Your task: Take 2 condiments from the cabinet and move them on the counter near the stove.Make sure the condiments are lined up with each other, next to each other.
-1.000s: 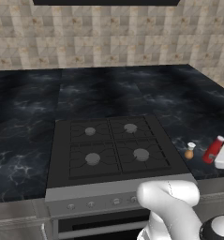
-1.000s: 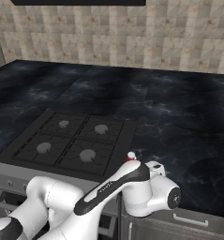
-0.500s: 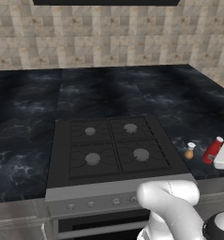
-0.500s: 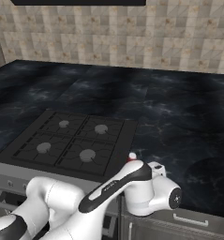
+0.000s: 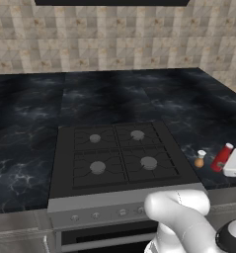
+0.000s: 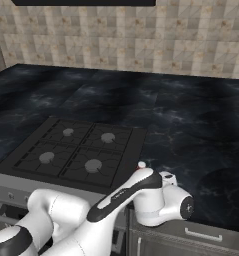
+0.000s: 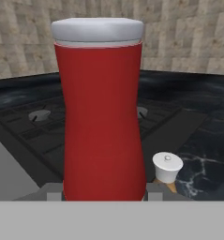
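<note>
Condiments look light, rigid and slick: the slim red bottle stands clamped at its base in the claw, so a low grip suits it, while the shorter orange-brown bottle stands just beyond on the counter.

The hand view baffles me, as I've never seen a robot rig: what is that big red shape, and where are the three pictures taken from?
The machine is a white robot arm on a driving base, in a rendered kitchen. Two cameras on the base look over it from left and right at a dark grey four-burner stove set in a glossy black marble-look counter. The third camera sits on the hand, so the slim red bottle with a white cap looms large: the pincer grips it. Beside it, on the counter right of the stove, stands a shorter orange-brown bottle with a white cap.
</note>
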Controlling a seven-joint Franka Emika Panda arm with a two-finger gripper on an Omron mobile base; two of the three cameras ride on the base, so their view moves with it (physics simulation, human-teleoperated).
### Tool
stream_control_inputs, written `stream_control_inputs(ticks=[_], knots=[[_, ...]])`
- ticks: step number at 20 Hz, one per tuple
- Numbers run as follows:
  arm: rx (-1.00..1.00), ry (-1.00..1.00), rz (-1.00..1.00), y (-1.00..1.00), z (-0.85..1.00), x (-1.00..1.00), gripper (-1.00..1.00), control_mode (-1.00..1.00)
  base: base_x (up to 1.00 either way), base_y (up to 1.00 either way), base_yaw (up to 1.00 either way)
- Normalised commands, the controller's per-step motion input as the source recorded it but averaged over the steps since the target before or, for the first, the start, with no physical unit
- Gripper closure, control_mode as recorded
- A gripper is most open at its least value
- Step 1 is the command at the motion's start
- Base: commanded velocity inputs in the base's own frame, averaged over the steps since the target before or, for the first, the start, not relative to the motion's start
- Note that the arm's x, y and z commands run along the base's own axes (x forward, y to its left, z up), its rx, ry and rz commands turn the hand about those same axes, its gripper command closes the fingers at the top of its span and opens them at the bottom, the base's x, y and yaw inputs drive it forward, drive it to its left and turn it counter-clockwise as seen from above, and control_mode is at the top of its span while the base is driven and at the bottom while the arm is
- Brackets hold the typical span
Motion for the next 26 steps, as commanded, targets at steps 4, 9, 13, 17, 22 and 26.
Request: stream_control_inputs(ticks=[4, 9, 13, 17, 22, 26], knots=[[0.00, 0.01, 0.00, 0.00, -0.09, 0.12, 1.00, -1.00, 0.00, 0.00, 0.00], [0.00, 0.00, 0.00, 0.00, -0.12, 0.11, 1.00, -1.00, 0.00, 0.00, 0.00], [0.00, 0.00, 0.00, 0.00, -0.13, 0.13, 1.00, -1.00, 0.00, 0.00, 0.00], [0.00, 0.00, 0.00, 0.00, -0.13, 0.13, 1.00, -1.00, 0.00, 0.00, 0.00], [0.00, 0.00, 0.00, 0.00, -0.14, 0.12, 1.00, -1.00, 0.00, 0.00, 0.00], [0.00, 0.00, 0.00, 0.00, -0.13, 0.11, 1.00, -1.00, 0.00, 0.00, 0.00]])
